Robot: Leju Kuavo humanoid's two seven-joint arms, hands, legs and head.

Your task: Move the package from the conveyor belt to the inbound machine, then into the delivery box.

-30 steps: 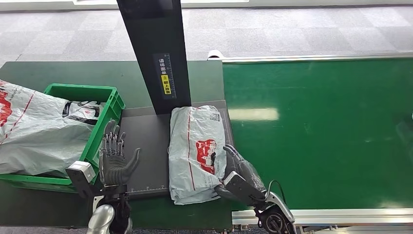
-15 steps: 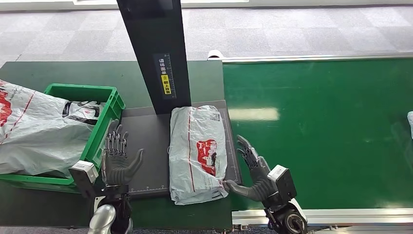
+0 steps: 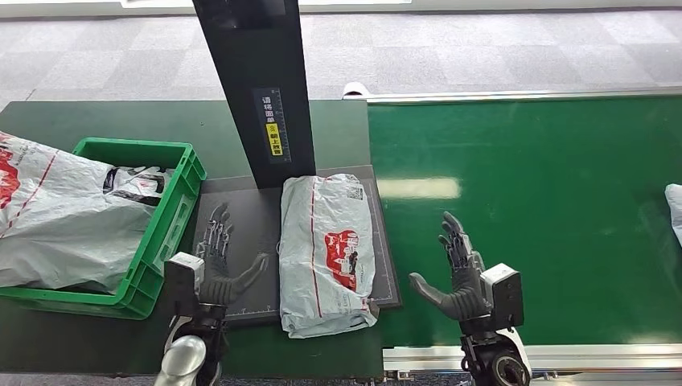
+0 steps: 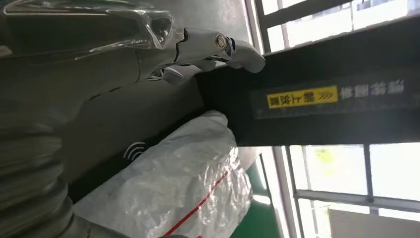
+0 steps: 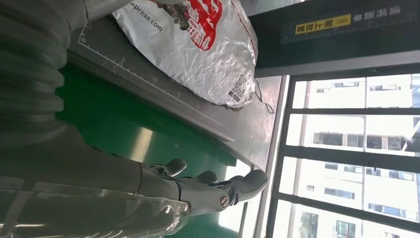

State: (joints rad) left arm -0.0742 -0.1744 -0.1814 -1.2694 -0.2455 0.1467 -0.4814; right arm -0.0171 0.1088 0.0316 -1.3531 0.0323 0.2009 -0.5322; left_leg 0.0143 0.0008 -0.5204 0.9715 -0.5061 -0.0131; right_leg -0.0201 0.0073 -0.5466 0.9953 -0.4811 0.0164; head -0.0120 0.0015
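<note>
The grey package (image 3: 326, 252) with its red print lies lengthwise on the dark platform of the inbound machine (image 3: 244, 221) in the middle of the frame, its far end just in front of the black upright post (image 3: 256, 88), whose top is cut off by the upper edge. The left hand (image 3: 219, 263) hovers over the platform just left of the package, fingers spread and holding nothing. The right hand (image 3: 462, 275) stands apart on the other side, over the green conveyor belt (image 3: 547, 209), also spread and empty. At the left, the green delivery box (image 3: 178, 211) holds a big grey bag (image 3: 56, 215) that spills past the frame edge. At the far right edge a sliver of another package (image 3: 674, 207) shows on the belt, mostly cut off.
</note>
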